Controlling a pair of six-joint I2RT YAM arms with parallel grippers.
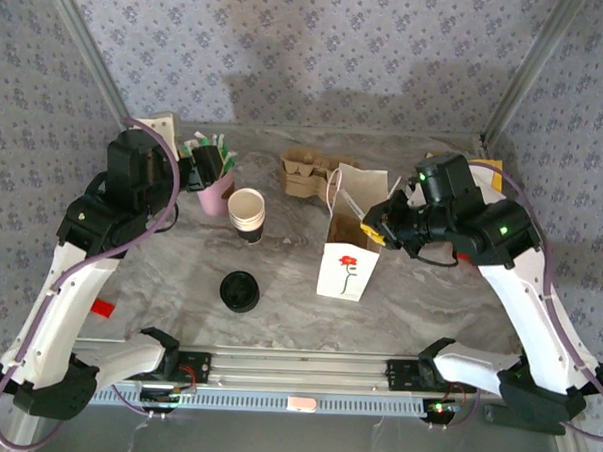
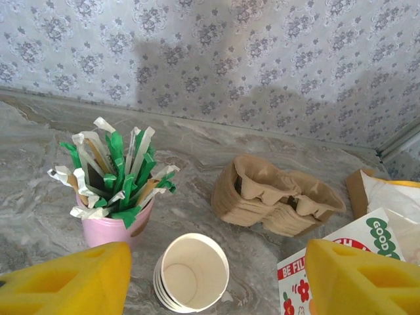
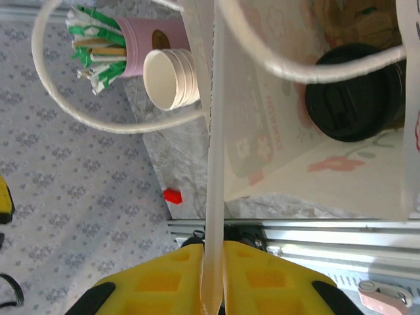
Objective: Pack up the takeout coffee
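Right hand [image 3: 214, 259] is clenched over the open mouth of the paper bag [image 1: 347, 273], one thin wrapped straw pinched between its yellow fingers. And there's the takeout coffee [image 3: 354, 92]: black lid showing to one side of that pinched straw, behind the handle loop. By my read it's sitting down inside the bag, close to the hand. Left hand [image 2: 216, 279] is released, fingers spread wide with nothing between them, hovering above the stack of lidless cups [image 1: 247, 212] beside the pink cup of wrapped sticks [image 2: 111, 230]. Out on the table [image 1: 179, 271], well apart from the bag, lies a low black round [image 1: 240, 290], bare lids I'd say. So the step looks like putting the straw into the bag with the cup in it. To do it well: a firm pinch but no sideways knock, because a light bag bumped at the rim could tip, cup and all. Any letting go should be straight apart, clear of the handle loop. The coffee looks upright, lid facing the bag's mouth, long axis running from bag floor to mouth. Its white body I can't make out in the shade.
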